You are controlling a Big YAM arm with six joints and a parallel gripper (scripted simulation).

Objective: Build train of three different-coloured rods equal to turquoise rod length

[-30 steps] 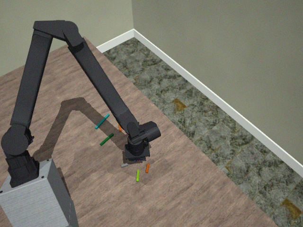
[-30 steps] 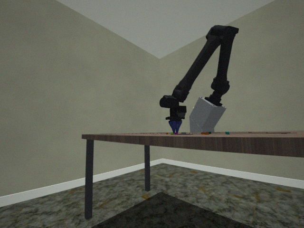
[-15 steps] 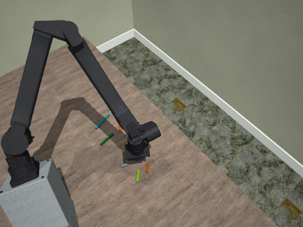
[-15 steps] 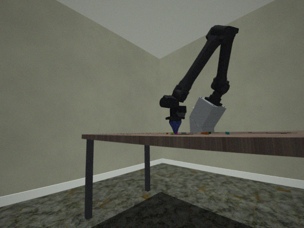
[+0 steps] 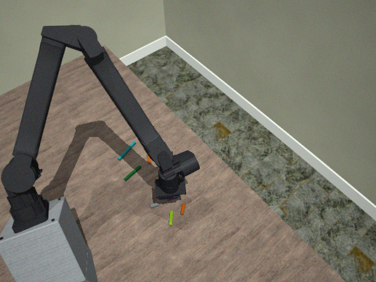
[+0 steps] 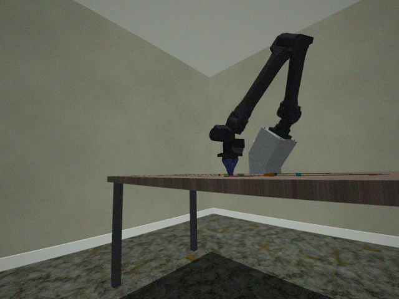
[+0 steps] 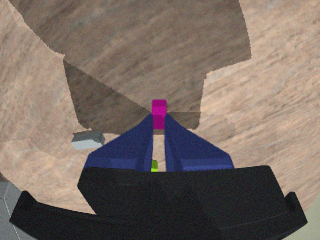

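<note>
My gripper point(image 7: 158, 120) reaches straight down to the table top, its blue fingers shut on the short magenta rod point(image 7: 159, 112), whose end sticks out past the fingertips. From the side the gripper point(image 6: 230, 172) touches the table with the magenta rod point(image 6: 231, 174) at its tips. In the top view the wrist point(image 5: 170, 186) hides the rod. A grey rod point(image 5: 154, 205) lies just left of the gripper, also in the wrist view point(image 7: 88, 140). A lime rod point(image 5: 171, 217) and an orange rod point(image 5: 183, 208) lie just in front. The turquoise rod point(image 5: 127, 150) lies farther back.
A green rod point(image 5: 132, 173) lies left of the arm, and a second orange rod point(image 5: 148, 158) peeks out behind the forearm. The grey robot base point(image 5: 42, 242) stands at the front left. The table's right edge point(image 5: 242, 182) runs well away from the gripper.
</note>
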